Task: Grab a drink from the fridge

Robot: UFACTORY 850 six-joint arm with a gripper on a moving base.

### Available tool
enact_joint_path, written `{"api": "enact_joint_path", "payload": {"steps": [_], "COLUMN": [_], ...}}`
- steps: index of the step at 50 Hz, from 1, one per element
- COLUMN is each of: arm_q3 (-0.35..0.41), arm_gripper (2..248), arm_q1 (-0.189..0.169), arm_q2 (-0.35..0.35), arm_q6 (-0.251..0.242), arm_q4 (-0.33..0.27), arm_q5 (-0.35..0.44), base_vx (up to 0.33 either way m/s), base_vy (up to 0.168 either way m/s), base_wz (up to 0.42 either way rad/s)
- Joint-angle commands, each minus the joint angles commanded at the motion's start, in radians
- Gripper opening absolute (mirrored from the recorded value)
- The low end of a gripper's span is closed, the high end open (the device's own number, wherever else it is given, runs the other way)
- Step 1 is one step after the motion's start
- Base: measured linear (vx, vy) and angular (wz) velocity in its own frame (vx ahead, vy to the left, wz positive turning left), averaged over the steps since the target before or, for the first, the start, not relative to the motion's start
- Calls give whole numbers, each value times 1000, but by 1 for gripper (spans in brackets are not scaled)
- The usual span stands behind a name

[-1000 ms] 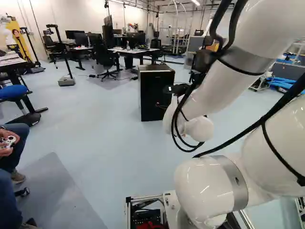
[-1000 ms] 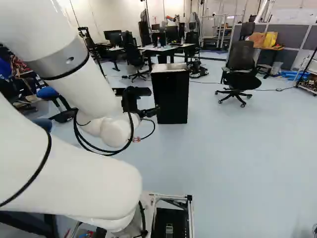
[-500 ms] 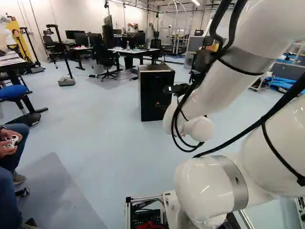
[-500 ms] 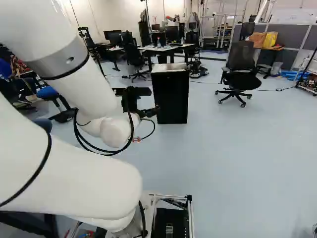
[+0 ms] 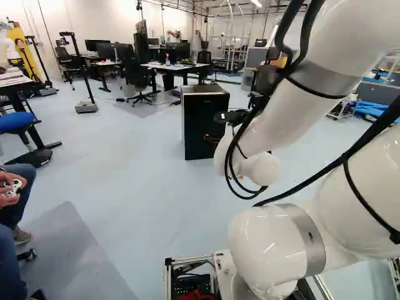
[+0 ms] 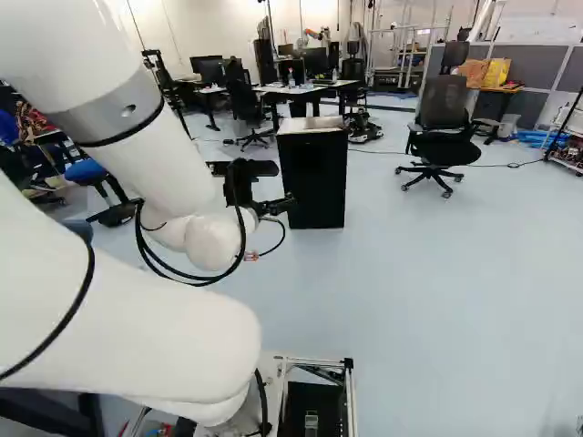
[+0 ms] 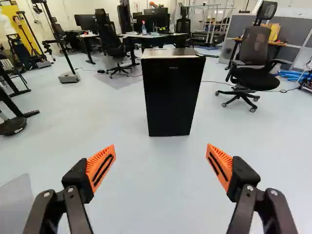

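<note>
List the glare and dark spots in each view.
Left base view: small glints on the glossy white arm, bright ceiling lamp at the top. Right base view: black box-shaped fridge has a dark front, much paler top. Wrist view: same contrast; ribbed orange pads show clearly, no glare.

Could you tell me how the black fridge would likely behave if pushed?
The fridge looks like a rigid, closed box, so it probably would not flex and may be heavy. Standing taller than wide, it might tip if pushed high up.

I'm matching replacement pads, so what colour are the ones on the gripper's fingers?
Bright orange with black slots, the pads show best in the wrist view.
</note>
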Motion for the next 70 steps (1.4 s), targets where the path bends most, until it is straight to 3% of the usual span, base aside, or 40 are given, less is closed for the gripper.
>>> {"api": "enact_joint_path", "payload": {"steps": [70], "arm_q3": [0], "arm_gripper": [247], "arm_q1": [0], "arm_q2": [0], "arm_q6": [0], "arm_q4": [0], "arm_q5": [0], "base_vx": [80], "base_vy": [0], "base_wz": [-12]}}
